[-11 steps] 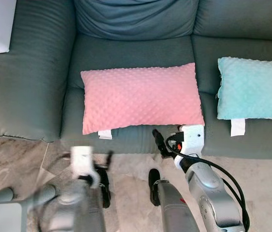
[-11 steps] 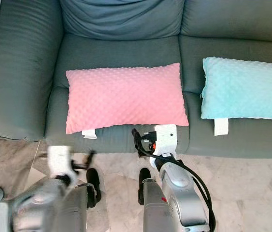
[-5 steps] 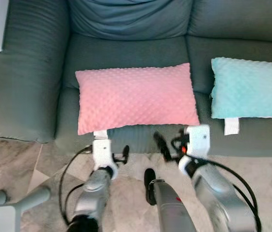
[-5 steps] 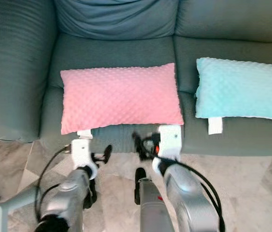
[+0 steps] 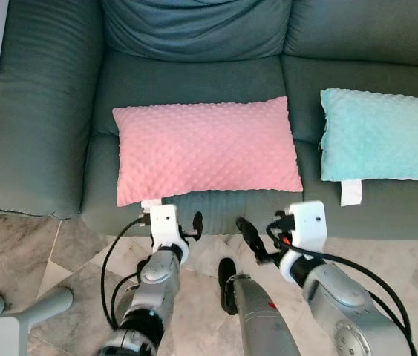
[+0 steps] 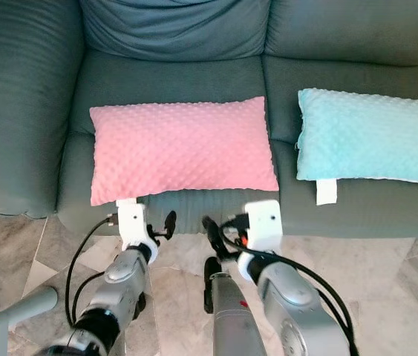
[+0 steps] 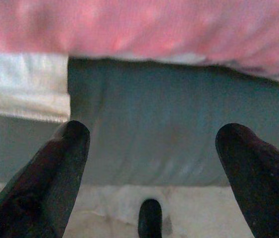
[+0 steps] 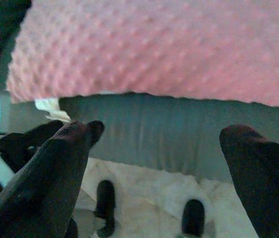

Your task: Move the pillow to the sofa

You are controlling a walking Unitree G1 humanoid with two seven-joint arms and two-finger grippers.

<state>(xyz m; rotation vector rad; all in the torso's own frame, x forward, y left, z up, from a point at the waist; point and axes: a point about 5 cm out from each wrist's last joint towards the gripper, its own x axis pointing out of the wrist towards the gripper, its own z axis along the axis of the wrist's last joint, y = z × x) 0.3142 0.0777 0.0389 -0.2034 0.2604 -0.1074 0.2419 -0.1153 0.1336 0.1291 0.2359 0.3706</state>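
The grey-green sofa (image 5: 38, 126) spans the head views, and the pink pillow (image 5: 205, 148) already lies flat on its left-end seat cushion, its near edge just short of the seat front, with a turquoise pillow (image 5: 387, 137) well apart on the next cushion to the robot's right. The pink one looks light and soft — a dimpled plush cover over a yielding fill — so it should sag and fold if lifted by one corner; a grip on each of its two near corners, or a deep bite on the near long edge, would likely carry it best, and the nap should keep it from slipping. Both arms are raised in front of the seat front: the left gripper (image 5: 186, 230) sits just below the pillow's near left corner with its fingers spread wide and empty, and the right gripper (image 5: 257, 241) hovers below the near edge towards the right, likewise wide and holding nothing. A small white label (image 7: 27, 89) hangs from the pillow's near edge beside the left gripper. The turquoise pillow is cut off at the frame edge, and the wrist views are blurred — the dark shapes on the pale tiled floor (image 5: 15, 245) are probably the robot's feet.
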